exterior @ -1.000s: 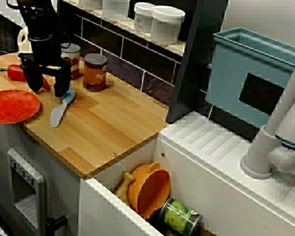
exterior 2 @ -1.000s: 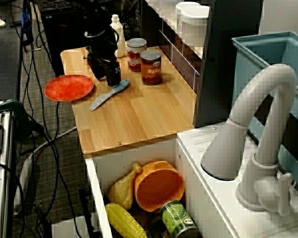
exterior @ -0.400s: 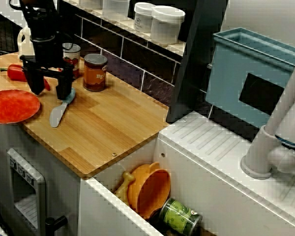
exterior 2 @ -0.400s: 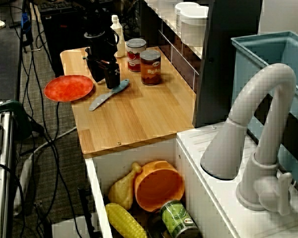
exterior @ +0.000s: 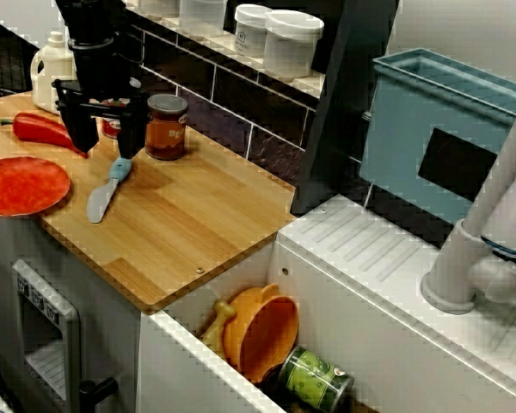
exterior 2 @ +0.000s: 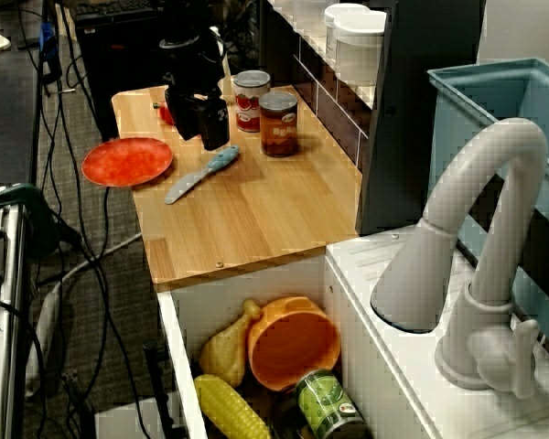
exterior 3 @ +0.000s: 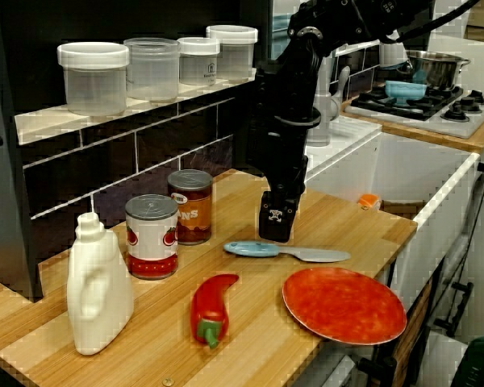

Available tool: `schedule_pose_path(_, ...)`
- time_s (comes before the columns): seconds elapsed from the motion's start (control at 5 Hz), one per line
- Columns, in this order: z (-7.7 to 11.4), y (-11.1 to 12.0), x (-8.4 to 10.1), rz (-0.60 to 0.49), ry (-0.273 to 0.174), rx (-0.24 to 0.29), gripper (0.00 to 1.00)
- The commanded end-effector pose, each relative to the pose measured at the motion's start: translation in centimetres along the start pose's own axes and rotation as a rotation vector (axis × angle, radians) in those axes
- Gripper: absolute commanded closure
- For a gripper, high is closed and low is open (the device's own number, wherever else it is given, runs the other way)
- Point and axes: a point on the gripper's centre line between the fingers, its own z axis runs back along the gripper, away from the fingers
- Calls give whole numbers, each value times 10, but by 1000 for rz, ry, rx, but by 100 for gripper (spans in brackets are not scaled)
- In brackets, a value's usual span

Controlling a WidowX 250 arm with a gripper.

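knife (exterior: 108, 188) | arm (exterior: 95, 39) upright, pointing down | jaws spread, hovering over it

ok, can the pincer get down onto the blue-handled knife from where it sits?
Probably yes. The pincer hangs open just above the knife, nothing lies between them, and the brown can and red plate stand off to either side.

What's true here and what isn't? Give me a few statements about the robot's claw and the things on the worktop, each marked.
The knife lies on the counter. True.
The gripper is open. True.
The gripper holds the knife. False: it is empty, close to the handle.
The pepper and the plate are red. True.
The pepper lies on the plate. False: it lies on the counter, apart from the plate.
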Motion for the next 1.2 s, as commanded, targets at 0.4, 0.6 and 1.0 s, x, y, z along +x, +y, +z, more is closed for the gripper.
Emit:
schedule_pose_path(0.4,2,-3,15,-16,-110,36,0)
schedule_pose_path(0.6,-6,-7,19,-16,-111,49,0)
schedule_pose_path(1.0,-19,-9,26,-27,-105,81,0)
